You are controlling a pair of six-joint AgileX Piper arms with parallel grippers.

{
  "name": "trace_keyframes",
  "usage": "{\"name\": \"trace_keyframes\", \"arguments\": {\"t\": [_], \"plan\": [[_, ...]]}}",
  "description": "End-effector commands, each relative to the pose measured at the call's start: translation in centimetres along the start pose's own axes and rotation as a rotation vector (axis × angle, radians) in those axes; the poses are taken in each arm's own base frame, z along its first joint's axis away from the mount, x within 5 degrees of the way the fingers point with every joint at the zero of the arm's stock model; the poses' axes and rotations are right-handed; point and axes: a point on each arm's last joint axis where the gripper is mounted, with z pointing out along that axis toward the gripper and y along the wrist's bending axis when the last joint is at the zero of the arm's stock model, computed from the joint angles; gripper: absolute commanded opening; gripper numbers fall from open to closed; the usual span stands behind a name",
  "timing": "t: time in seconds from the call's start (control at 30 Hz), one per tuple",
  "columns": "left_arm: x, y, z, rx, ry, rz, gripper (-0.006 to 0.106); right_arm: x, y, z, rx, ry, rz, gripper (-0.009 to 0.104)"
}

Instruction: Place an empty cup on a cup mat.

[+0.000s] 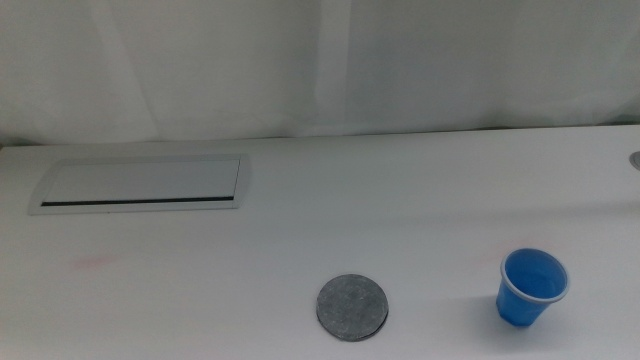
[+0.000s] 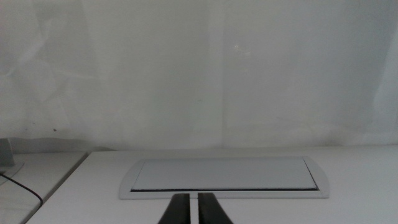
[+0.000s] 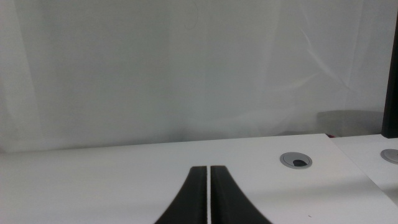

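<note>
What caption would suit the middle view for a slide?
An upright blue cup stands apart from the round grey cup mat on a white table; no arm in view.

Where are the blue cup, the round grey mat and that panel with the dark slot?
cup [image 1: 530, 289]: middle view, on its blue outer wall.
cup mat [image 1: 352, 308]: middle view, centre of the grey disc.
panel [image 1: 145, 183]: middle view, on its flat pale face.

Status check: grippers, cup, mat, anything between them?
Left gripper and right gripper shut, empty. Cup upright, right of mat, apart. Nothing between them.
</note>
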Motion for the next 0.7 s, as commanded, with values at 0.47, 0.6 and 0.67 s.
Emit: {"name": "trace_keyframes", "arguments": {"t": [0.47,0.6,0.67], "plan": [[1.31,-0.06,0.04,0.003,0.027,-0.004,-0.003,-0.46,-0.02,0.02,-0.001,-0.063,0.165,0.103],[1.31,-0.06,0.04,0.003,0.027,-0.004,-0.003,-0.5,-0.03,0.02,0.0,-0.067,0.167,0.103],[1.31,-0.06,0.04,0.003,0.027,-0.004,-0.003,-0.58,-0.04,0.01,0.0,-0.076,0.179,0.103]]}}
